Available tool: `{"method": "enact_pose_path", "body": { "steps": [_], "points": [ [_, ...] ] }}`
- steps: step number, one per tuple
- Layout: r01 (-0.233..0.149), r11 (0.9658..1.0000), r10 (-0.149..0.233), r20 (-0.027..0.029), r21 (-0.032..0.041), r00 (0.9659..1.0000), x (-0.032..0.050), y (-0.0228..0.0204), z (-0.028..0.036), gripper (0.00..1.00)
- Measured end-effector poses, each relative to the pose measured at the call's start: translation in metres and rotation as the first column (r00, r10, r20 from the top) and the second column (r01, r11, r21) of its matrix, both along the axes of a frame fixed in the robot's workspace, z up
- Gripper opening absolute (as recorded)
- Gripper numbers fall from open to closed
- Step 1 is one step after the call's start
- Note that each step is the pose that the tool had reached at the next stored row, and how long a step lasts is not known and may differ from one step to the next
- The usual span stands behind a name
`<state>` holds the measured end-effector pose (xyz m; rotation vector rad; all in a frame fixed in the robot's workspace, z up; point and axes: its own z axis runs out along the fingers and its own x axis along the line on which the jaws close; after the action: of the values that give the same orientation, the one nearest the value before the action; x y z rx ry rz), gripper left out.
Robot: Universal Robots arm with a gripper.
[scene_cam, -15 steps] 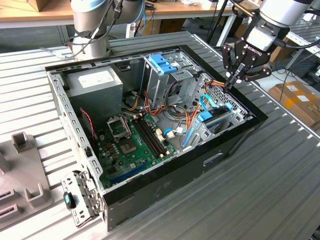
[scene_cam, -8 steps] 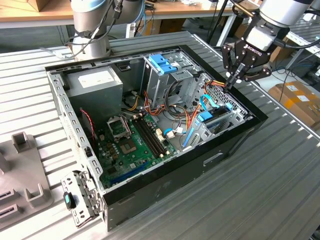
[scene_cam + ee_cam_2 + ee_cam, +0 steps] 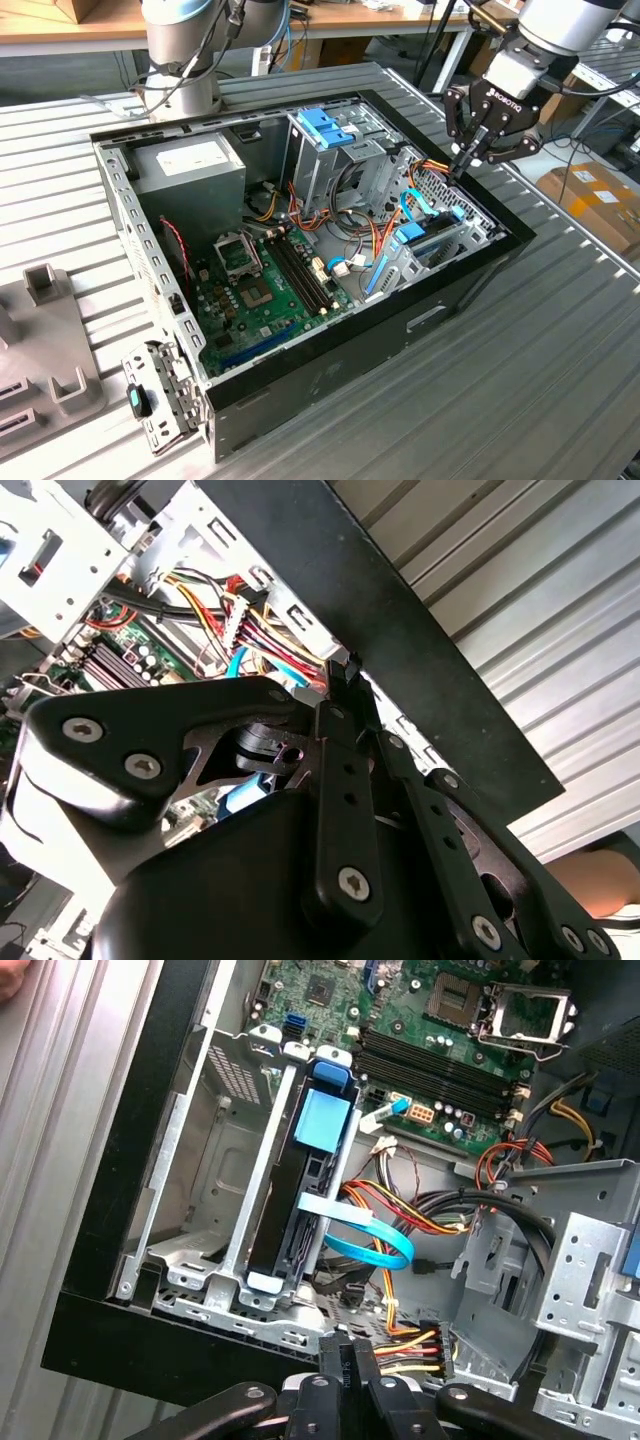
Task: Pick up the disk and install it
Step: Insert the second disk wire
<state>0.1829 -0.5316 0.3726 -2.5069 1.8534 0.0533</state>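
Note:
The disk (image 3: 300, 1195) stands on edge inside the metal drive cage (image 3: 190, 1210) at one end of the open computer case, with a light-blue tab (image 3: 325, 1120) on its upper side. In the exterior view the disk (image 3: 430, 238) sits low in the cage at the case's right end. My gripper (image 3: 462, 165) hangs just above the case's far right corner, apart from the disk. Its black fingers (image 3: 345, 1360) are nearly closed, most likely on a cable or its connector. In the second wrist view the gripper (image 3: 340, 685) points at a cable connector near the case wall.
A blue flat cable (image 3: 370, 1245) and a bundle of coloured power wires (image 3: 410, 1345) lie beside the disk. The motherboard (image 3: 260, 290), power supply (image 3: 190, 165) and a tall bay with a blue latch (image 3: 325, 130) occupy the case. Grey fixtures (image 3: 45, 330) lie on the exterior view's left.

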Motion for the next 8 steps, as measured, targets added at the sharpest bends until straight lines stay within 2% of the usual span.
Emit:
{"method": "enact_pose_path", "body": {
  "steps": [8],
  "points": [
    [0.037, 0.9993, -0.037, -0.0001, -0.0003, 0.9993, -0.0022, 0.0, -0.0013, 0.16]
  ]
}}
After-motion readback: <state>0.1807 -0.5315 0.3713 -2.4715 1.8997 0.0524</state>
